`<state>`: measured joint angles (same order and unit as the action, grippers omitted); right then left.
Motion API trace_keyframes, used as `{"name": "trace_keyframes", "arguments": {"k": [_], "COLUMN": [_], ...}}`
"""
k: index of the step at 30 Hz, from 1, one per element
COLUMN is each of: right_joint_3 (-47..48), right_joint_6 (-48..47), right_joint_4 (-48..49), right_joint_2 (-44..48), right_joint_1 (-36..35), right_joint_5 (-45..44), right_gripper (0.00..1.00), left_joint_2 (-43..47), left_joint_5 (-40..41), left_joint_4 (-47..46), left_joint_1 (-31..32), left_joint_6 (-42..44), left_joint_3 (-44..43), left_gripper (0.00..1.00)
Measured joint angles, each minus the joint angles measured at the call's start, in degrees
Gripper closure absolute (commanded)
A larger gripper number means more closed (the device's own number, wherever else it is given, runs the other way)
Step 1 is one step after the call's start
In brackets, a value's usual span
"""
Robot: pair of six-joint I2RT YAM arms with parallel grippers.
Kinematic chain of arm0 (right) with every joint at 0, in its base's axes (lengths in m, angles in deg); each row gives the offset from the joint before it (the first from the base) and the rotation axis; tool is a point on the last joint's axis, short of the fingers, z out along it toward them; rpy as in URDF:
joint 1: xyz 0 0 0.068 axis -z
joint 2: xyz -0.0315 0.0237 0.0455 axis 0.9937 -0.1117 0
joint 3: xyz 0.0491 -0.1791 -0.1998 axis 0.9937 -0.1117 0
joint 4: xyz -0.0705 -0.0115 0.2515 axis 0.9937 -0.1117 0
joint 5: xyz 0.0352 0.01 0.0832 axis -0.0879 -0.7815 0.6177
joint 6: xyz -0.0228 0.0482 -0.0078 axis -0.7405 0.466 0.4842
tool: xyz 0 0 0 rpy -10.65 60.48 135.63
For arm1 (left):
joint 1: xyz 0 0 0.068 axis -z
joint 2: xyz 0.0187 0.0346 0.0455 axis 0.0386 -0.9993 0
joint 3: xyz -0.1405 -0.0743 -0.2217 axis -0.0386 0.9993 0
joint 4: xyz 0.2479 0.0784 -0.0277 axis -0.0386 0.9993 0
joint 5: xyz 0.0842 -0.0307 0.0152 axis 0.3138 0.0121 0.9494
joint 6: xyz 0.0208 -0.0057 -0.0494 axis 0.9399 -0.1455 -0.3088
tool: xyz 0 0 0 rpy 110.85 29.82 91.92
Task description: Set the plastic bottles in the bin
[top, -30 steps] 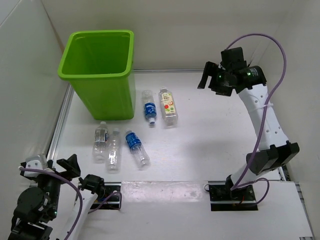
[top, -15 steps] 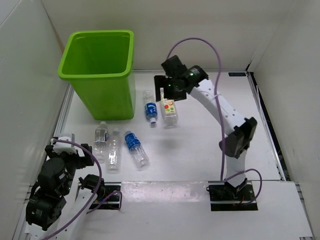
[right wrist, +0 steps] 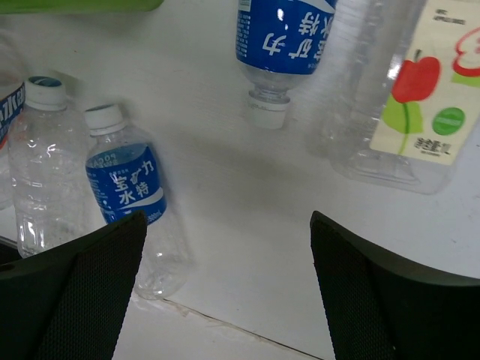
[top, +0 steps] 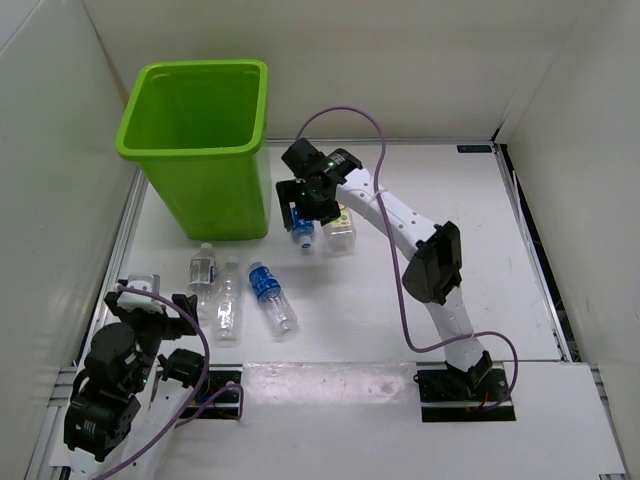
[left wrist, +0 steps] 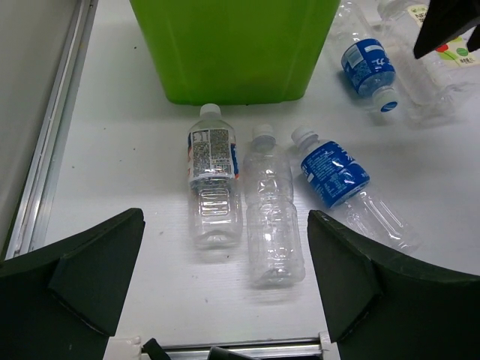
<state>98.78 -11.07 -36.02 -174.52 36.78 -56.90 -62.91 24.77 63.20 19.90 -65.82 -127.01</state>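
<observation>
- Hovering wide open, the right gripper (top: 303, 216) is over a small clear blue-label plastic bottle (right wrist: 283, 30).
- The left gripper (left wrist: 225, 217) is wide open at the near left corner of the desk (top: 345, 310).

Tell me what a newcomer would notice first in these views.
The tall lime-green bin at the far left dominates the table. The right claw hangs open over a blue-label bottle beside a fruit-label bottle, and three more bottles lie side by side in front of the bin.
</observation>
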Motion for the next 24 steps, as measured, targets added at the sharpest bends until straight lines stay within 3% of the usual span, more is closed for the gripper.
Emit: {"name": "trace_keyframes", "arguments": {"k": [15, 21, 24], "right_joint_3": [1.4, -14.9, -17.7], "right_joint_6": [-0.8, -7.1, -9.6], "right_joint_4": [3.6, 8.7, 9.1], "right_joint_2": [-2.5, 1.0, 1.1], "right_joint_1": [-1.0, -8.0, -12.4], "right_joint_5": [5.7, 8.7, 8.9], "right_gripper": [0.10, 0.10, 0.10], "left_joint_2": [-0.1, -1.1, -2.9], "left_joint_5": [-0.7, -1.5, -1.5], "left_joint_4": [-1.3, -2.5, -3.6], "left_joint_1": [1.2, 1.2, 1.2], "left_joint_6": [-1.8, -3.1, -3.7], "left_joint_3": [1.3, 2.6, 2.7], "left_gripper": [0.00, 0.00, 0.00]}}
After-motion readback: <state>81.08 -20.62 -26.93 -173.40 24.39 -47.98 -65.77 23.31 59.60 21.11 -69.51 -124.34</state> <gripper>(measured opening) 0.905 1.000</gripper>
